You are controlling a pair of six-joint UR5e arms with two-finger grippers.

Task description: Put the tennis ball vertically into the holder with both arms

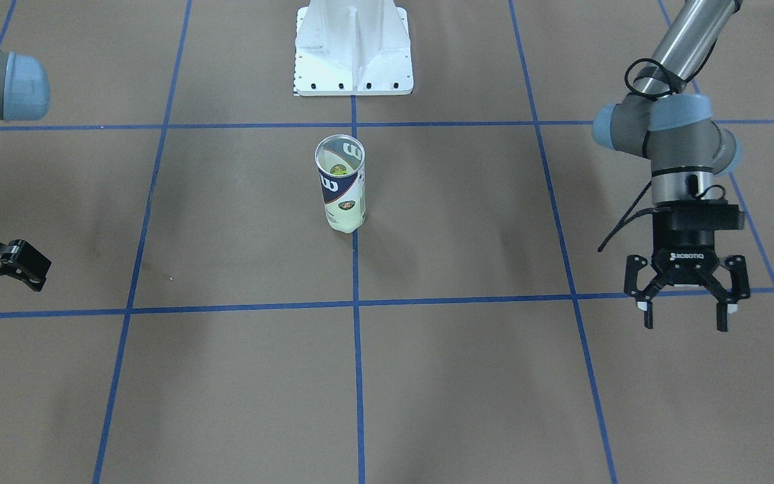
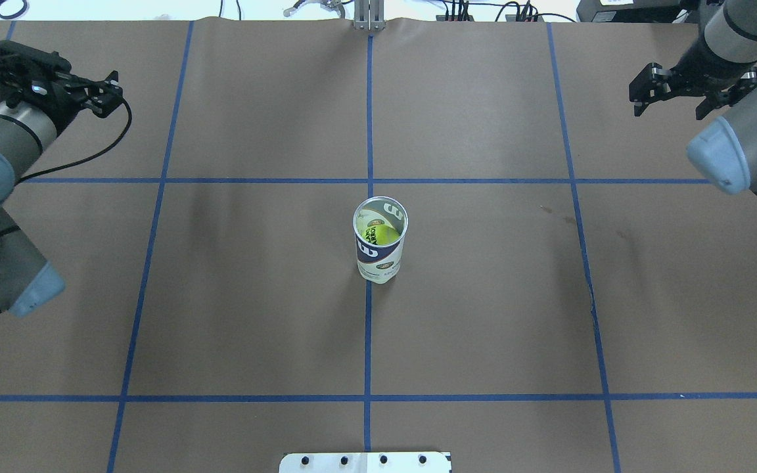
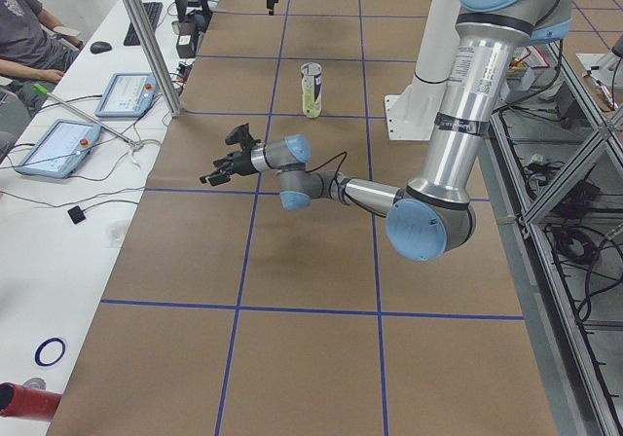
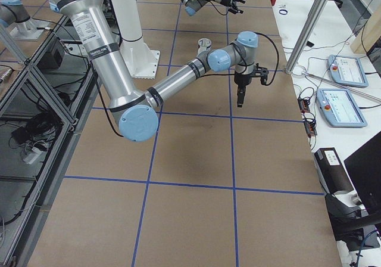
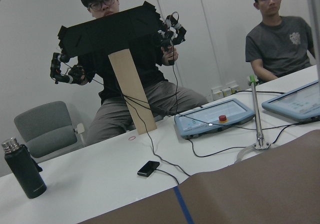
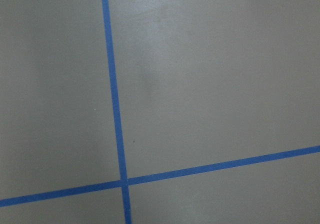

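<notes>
Where the front-facing camera looks down, the holder [image 1: 341, 195] stands upright at the middle of the table [image 1: 467, 376], mouth up, a tennis ball [image 1: 338, 169] already inside. Overhead, the right gripper [image 2: 673, 105] hangs with fingers spread wide; the left gripper [image 2: 99, 92] I cannot tell. Both sit well apart from the holder, about equally far, on opposite sides.

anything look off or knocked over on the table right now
Nothing stands out. The clear plastic cylindrical can stands upright with a yellow-green tennis ball inside. The left pincer and right pincer are open, well clear of it.
</notes>
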